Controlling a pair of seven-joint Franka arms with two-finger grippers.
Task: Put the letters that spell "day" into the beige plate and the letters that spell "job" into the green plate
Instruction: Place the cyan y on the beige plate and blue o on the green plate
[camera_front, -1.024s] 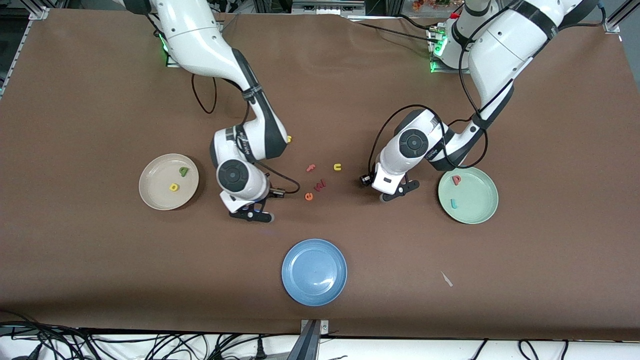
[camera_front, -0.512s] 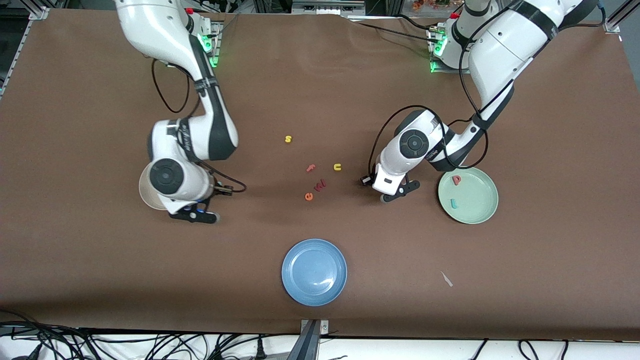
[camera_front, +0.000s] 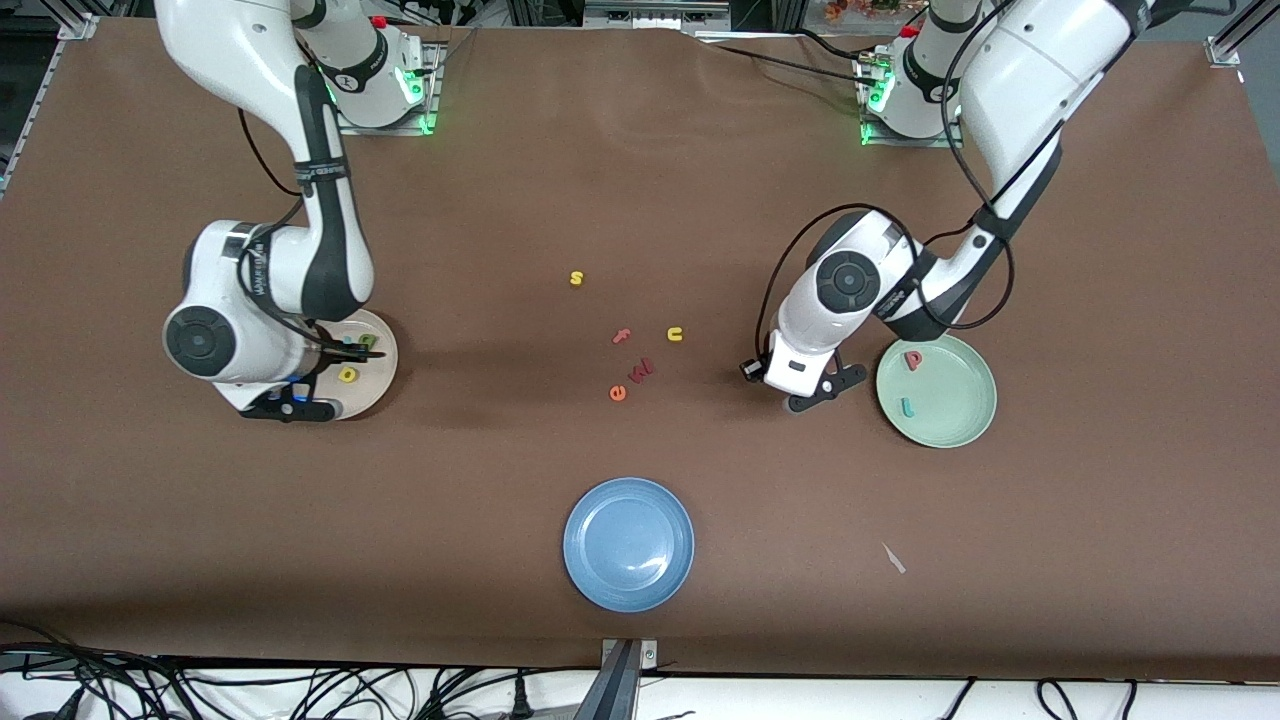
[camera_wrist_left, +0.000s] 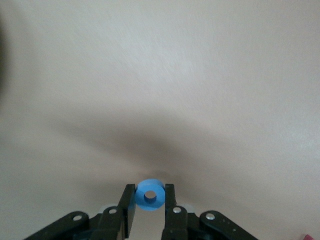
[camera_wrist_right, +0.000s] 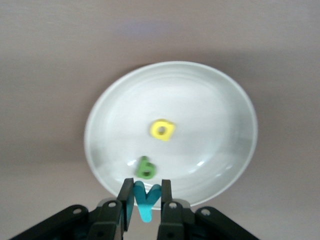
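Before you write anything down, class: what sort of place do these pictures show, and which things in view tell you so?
Most likely a robotics lab or test bench. Two white arms are bolted along one edge of a brown-covered table, the left gripper and right gripper each working over it, and loose cables trail along the table's near edge.

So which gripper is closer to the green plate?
Left. The left gripper, holding a blue o, is just beside the green plate; the right gripper is over the beige plate.

Brown table (camera_front: 700, 150), three plates (camera_front: 629, 543), loose letters (camera_front: 618, 393)
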